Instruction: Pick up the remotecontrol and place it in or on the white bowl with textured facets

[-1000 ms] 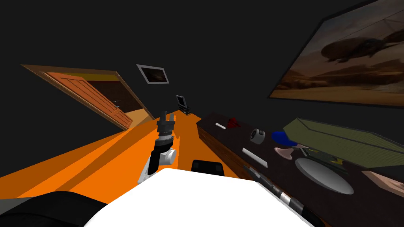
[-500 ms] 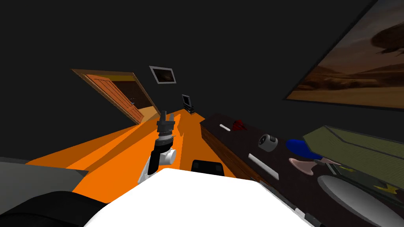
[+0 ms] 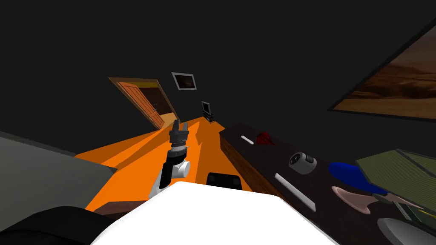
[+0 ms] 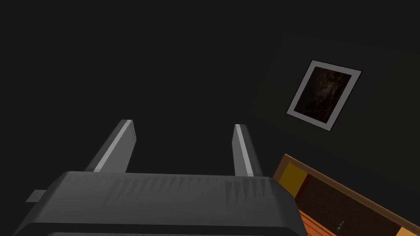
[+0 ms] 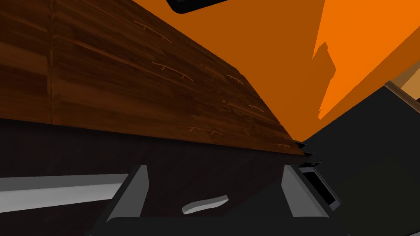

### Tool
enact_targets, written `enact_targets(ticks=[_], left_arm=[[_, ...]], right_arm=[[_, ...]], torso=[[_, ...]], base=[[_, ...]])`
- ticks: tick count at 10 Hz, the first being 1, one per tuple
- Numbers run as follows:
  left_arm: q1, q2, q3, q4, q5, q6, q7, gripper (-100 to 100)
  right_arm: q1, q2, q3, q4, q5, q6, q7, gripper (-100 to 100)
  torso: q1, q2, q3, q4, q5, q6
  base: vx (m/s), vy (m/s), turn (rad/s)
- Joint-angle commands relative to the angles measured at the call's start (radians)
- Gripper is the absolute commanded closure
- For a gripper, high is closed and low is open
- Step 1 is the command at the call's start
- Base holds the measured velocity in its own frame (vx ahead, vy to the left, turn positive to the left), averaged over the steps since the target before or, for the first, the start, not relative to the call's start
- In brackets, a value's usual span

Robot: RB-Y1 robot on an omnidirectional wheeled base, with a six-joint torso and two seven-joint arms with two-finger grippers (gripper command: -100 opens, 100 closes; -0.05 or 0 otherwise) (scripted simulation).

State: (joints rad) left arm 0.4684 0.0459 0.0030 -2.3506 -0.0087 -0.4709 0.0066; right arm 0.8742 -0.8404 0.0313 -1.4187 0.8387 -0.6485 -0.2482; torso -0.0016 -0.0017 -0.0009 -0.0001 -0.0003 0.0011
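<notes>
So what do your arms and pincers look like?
My left arm is white with dark joints and a grey ring near the wrist. The left pincer has two thin, light grey blade fingers on a dark boxy body. The right pincer looks the same.

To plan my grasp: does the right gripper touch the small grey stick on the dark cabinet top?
Apart. Right wrist view: the small grey stick lies between the fingers of the open right gripper, dark cabinet top showing at both ends.
</notes>
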Motion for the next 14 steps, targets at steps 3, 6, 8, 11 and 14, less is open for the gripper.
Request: enact_targets(ticks=[3, 6, 8, 11, 14], left_arm=[[0.0, 0.0, 0.0, 0.0, 0.0, 0.0, 0.0, 0], [0.0, 0.0, 0.0, 0.0, 0.0, 0.0, 0.0, 0], [0.0, 0.0, 0.0, 0.0, 0.0, 0.0, 0.0, 0], [0.0, 0.0, 0.0, 0.0, 0.0, 0.0, 0.0, 0], [0.0, 0.0, 0.0, 0.0, 0.0, 0.0, 0.0, 0]], right_arm=[[0.017, -0.032, 0.001, 0.097, 0.102, 0.013, -0.004, -100], [0.027, -0.052, -0.003, 0.179, 0.176, 0.025, -0.004, -100], [0.029, -0.058, -0.005, 0.227, 0.224, 0.032, -0.002, -100], [0.029, -0.059, -0.01, 0.289, 0.301, 0.045, 0.005, -100], [0.027, -0.055, -0.012, 0.328, 0.351, 0.052, 0.009, -100]], torso=[[-0.002, -0.001, -0.001, 0.0, 0.0, -0.001], [0.0, 0.0, 0.0, 0.0, 0.0, -0.001], [-0.001, -0.001, -0.001, 0.0, 0.0, 0.001], [-0.001, -0.001, 0.0, 0.0, 0.0, 0.0], [-0.001, -0.002, -0.001, 0.0, 0.0, 0.0]], base=[[0.034, -0.03, 0.312], [0.025, -0.015, 0.198], [0.033, -0.041, 0.199], [0.029, -0.039, 0.222], [0.03, -0.043, 0.136]])
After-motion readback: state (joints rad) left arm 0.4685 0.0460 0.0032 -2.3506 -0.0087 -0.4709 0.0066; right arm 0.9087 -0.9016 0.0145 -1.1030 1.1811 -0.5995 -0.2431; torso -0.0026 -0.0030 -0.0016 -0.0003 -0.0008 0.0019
